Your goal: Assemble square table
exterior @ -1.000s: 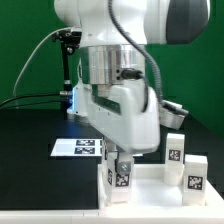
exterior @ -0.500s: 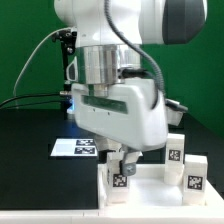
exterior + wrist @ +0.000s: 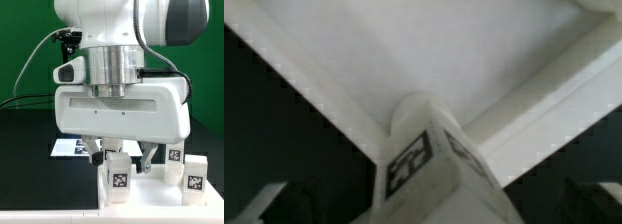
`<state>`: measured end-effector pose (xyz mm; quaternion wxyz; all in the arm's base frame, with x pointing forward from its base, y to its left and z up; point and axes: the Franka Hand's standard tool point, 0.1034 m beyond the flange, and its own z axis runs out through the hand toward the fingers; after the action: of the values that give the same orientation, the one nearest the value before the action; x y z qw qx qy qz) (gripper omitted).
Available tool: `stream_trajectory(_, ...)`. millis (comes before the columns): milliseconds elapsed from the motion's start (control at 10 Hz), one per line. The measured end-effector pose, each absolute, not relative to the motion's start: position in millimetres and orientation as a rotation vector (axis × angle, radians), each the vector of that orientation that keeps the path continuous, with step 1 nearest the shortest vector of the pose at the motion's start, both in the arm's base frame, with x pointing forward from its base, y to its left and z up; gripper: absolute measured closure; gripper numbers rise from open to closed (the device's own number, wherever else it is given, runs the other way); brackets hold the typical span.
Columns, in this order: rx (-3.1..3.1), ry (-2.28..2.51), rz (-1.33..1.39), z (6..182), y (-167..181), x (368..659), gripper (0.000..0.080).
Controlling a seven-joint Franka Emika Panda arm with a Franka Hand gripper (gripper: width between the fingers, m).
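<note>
Looking down the exterior view, I see the square tabletop (image 3: pixel 150 180) lying on the black worktop (image 3: pixel 30 150) with tagged legs standing in it: one leg (image 3: pixel 119 174) at its near corner, between my gripper (image 3: pixel 120 153) with jaws spread apart either side, gripping nothing. Two more legs (image 3: pixel 193 172) stand toward the exterior view's right. Behind, the marker board (image 3: pixel 72 147) lies flat, half hidden by the arm.

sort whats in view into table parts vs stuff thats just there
Job:
tabletop
leg under the gripper
two legs at the exterior view's right
gripper

Just there:
marker board
black table
green backdrop
</note>
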<state>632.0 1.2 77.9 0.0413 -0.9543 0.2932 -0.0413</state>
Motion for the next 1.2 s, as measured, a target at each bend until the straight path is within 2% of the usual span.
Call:
stream_trajectory(100, -3.044, 0.518, -0.176, 80.2, 3.2, 636.5, 0.0151)
stream_trajectory(200, -3.074, 0.372, -0.181, 80.4, 5.4, 636.9, 0.0151)
stream_trajectory(400, -3.066, 0.432, -0.179, 79.8, 4.1, 636.6, 0.0151)
stream_trajectory(600, -3.061, 0.456, -0.178, 79.6, 4.2, 636.6, 0.0388)
stream_trajectory(700, -3.021, 0.648, -0.174, 79.5, 2.2, 636.2, 0.0388)
stream_trajectory(800, -2.967, 0.855, -0.173, 79.5, -0.4, 636.1, 0.0511)
stream_trajectory(1200, -2.496, 1.736, -0.121, 76.4, 0.2, 632.4, 0.0511)
